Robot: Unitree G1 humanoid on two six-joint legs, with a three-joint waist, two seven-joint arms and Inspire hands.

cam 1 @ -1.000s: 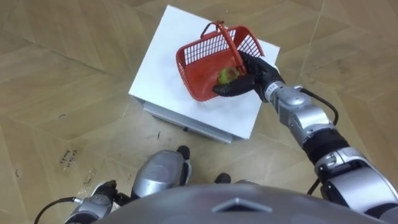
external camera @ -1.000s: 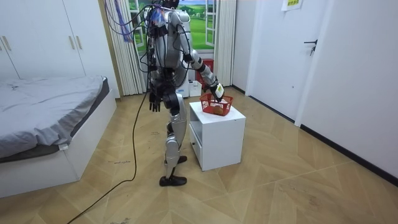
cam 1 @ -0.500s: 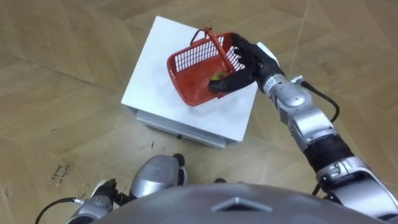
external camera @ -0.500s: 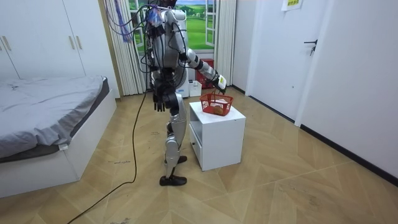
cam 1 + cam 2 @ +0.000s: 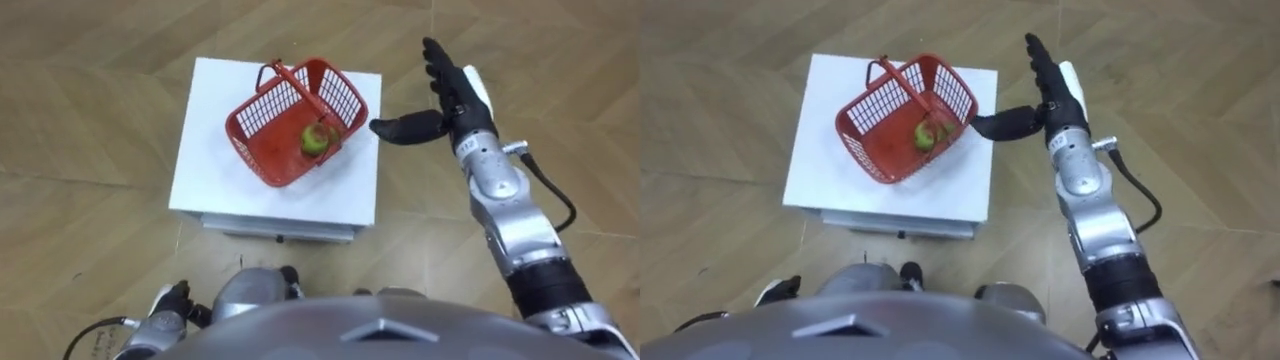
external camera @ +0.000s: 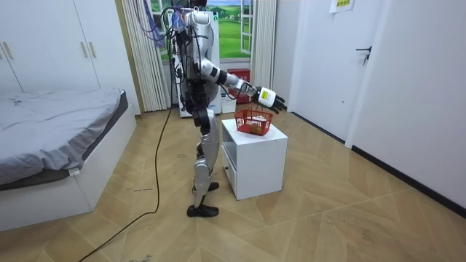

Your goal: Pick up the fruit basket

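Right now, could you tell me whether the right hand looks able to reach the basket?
Probably yes: the open right hand hovers beside the basket on the cabinet, nothing between them.

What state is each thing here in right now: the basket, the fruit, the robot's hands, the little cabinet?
fruit basket: standing on the cabinet top, handle raised, held by nothing.
green fruit: lying inside the basket.
right hand: open, fingers straight, beside the basket, not gripping it.
left hand: low at the robot's side.
white cabinet: drawer shut.
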